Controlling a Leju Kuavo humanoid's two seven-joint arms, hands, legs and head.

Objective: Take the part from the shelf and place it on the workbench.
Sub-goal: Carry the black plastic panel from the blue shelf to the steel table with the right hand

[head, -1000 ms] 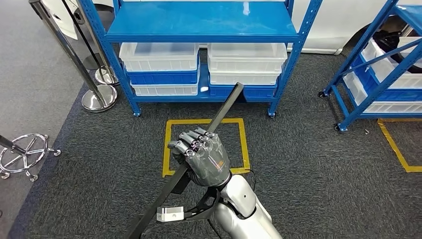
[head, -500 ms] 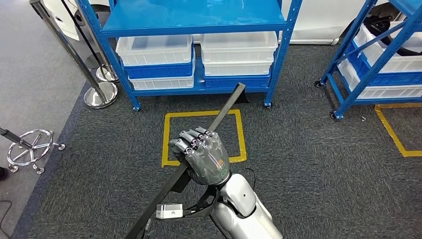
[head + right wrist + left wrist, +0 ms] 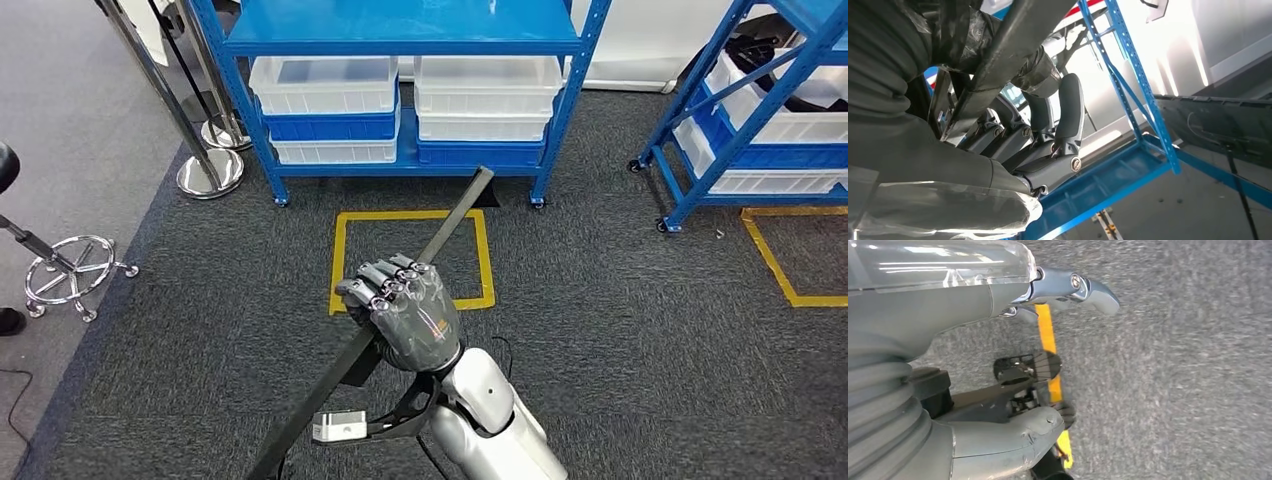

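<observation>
The part is a long black bar (image 3: pixel 455 215), slanting from low on the left up toward the blue shelf (image 3: pixel 400 40). My right hand (image 3: pixel 405 320) grips the bar near its middle, fingers wrapped round it, above the carpet and a yellow floor square (image 3: pixel 340 260). The right wrist view shows the bar (image 3: pixel 1013 45) clamped under the curled fingers (image 3: pixel 1068 115). My left hand (image 3: pixel 998 295) hangs over the carpet with thumb and fingers apart and nothing in it.
White bins (image 3: pixel 325 85) sit on the shelf's low levels. A second blue shelf (image 3: pixel 740 120) stands at the right beside another yellow marking (image 3: pixel 775 270). Stanchion bases (image 3: pixel 210 170) and a stool base (image 3: pixel 75 275) are at the left. Grey carpet lies all around.
The whole picture has shifted: the shelf and yellow square sit further up, so the camera has drawn back. My right hand still holds the bar the same way.
</observation>
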